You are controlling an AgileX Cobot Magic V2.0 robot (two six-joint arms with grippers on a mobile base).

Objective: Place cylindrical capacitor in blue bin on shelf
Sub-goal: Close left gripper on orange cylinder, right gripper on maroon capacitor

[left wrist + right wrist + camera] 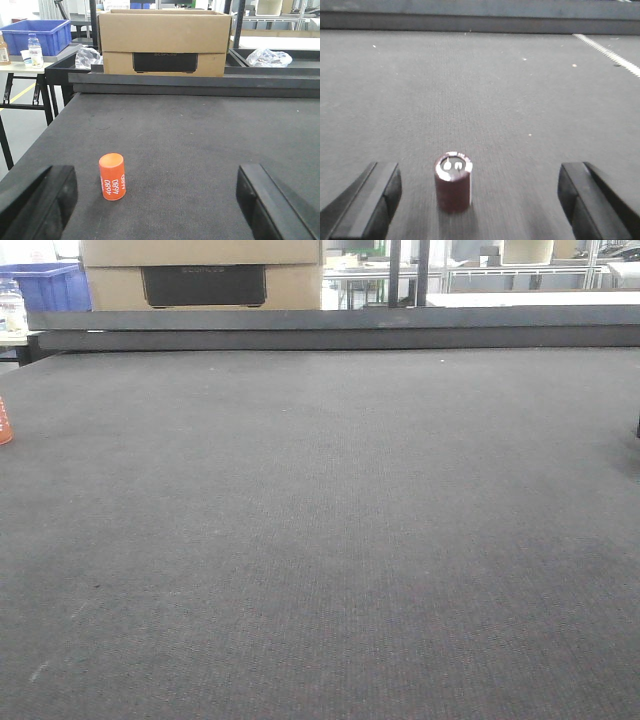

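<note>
Cylindrical capacitor [453, 182]: maroon, was found stood upright on the worktop [320, 540] between the spread jaws of the right gripper [480, 200], untouched, judged lined up for grasping. Left gripper [157, 205]: jaws were likewise spread, orange cylinder [112, 176] ahead. Blue crate [37, 35] and cardboard box [162, 42]: contents were not shown.

Orange cylinder [112, 176] stands upright, well apart from cardboard box [164, 42].

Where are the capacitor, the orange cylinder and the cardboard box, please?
capacitor [453, 192]: right wrist view, its dark side.
orange cylinder [112, 182]: left wrist view, its printed side.
cardboard box [165, 31]: left wrist view, its front wall.
</note>
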